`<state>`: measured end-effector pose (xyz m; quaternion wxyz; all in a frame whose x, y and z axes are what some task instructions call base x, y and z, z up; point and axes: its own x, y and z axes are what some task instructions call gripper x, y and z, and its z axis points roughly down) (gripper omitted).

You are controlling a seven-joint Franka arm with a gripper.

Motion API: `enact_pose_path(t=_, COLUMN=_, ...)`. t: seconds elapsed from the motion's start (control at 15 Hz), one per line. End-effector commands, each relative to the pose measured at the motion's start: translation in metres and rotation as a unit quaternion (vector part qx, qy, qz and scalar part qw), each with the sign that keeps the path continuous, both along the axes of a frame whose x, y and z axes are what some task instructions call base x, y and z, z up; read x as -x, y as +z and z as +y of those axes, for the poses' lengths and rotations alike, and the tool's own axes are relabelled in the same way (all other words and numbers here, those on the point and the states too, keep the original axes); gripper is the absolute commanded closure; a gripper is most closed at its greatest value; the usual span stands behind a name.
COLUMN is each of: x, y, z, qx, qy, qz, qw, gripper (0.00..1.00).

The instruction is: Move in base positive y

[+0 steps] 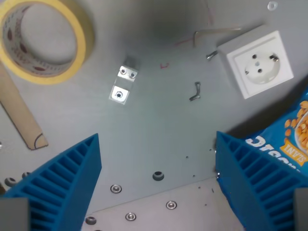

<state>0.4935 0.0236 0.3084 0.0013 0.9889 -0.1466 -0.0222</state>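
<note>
We see the gripper spread wide, grasping nothing, above bare worktop; tape roll, socket lie beyond.

My one camera sat on my wrist, looking straight down between my blue ribbed fingers at the grey metal table — close enough that bolts showed clearly — with no second view.

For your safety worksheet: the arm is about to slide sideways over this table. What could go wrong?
The open gripper hangs low, so a finger could snag the blue snack bag beside it. If it travels the other way, the cardboard strip or tape roll might get nudged. Which image direction is positive y cannot be told.
</note>
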Motion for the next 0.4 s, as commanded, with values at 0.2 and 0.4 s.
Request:
enact_pose_path(t=0.2, x=0.018, y=0.005, z=0.025, qx=0.004, qy=-0.009, qz=-0.019, qw=0.9998, gripper=0.00)
enact_pose_path(t=0.4, x=0.021, y=0.005, z=0.042, qx=0.004, qy=-0.009, qz=-0.019, qw=0.9998, gripper=0.00)
